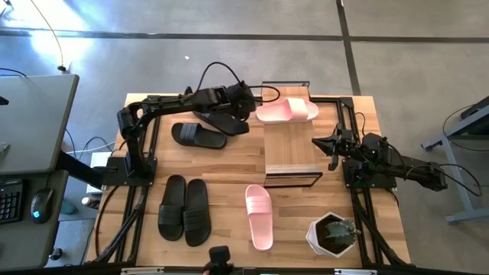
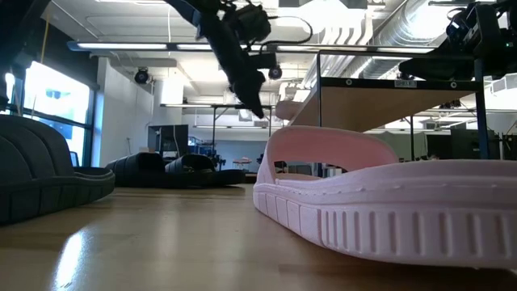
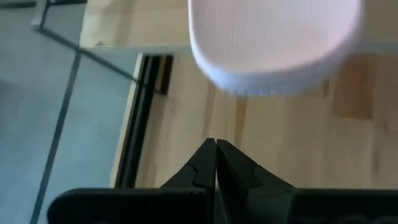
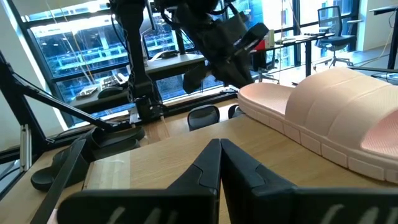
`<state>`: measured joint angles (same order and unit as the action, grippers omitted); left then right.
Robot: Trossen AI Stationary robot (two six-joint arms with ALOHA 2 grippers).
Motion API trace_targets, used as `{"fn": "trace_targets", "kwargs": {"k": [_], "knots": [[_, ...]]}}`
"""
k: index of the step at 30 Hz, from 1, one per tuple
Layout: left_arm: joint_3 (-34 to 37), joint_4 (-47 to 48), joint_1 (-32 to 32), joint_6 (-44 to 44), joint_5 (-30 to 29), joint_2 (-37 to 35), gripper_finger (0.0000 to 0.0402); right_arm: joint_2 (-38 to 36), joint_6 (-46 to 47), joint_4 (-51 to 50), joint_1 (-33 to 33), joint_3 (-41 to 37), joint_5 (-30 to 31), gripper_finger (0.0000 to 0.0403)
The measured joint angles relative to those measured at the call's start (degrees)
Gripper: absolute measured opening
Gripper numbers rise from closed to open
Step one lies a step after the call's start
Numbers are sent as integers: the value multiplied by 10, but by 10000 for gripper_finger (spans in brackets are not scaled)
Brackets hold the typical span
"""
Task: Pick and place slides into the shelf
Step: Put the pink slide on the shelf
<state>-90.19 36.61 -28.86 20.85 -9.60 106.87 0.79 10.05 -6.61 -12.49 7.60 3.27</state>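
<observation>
Left tool (image 3: 216,163) shut, empty, near pink slide (image 3: 273,43)

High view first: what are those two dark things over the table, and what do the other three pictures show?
They are two robot arms fixed to a wooden table. One picture looks down from above, one sits at table height, and two come from cameras on the arms' wrists. The left tool and the right tool are both shut and empty. One pink slide lies on the small shelf. Another pink slide, black slides and a potted plant are on the table.
</observation>
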Motion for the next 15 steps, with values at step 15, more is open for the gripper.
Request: {"fn": "trace_targets", "kwargs": {"k": [15], "knots": [[0, 131, 178, -19, 232, -147, 3, -1, -15, 6, 0, 0, 6, 0]]}}
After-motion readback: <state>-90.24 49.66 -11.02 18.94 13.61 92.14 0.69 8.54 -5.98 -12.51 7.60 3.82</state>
